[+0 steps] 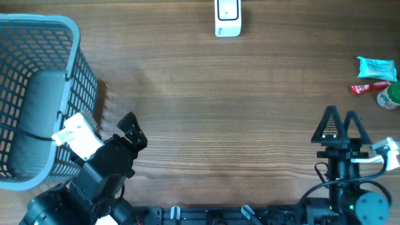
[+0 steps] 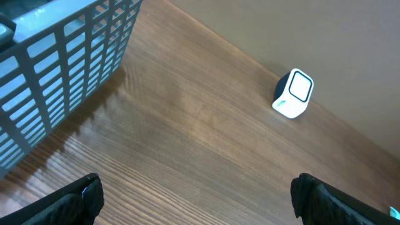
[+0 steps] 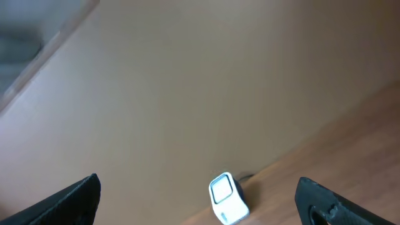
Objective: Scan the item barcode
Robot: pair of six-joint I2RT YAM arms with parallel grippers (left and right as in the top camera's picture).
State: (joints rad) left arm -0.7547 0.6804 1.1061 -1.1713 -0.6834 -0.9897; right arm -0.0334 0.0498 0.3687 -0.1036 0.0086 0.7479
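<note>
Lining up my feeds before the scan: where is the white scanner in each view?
Overhead: scanner at the top edge, near centre.
Left wrist: scanner upper right, beside the wall.
Right wrist: scanner bottom centre.
Shared landmark: the wooden table, whose far edge the scanner stands on.

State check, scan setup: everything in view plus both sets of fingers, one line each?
left fingers: open, empty
right fingers: open, empty
barcode scanner: standing at far edge, nothing in front
basket: upright, far left
teal packet: lying flat, untouched
red packet: lying flat beside it
green-and-white container: cropped at right edge
</note>
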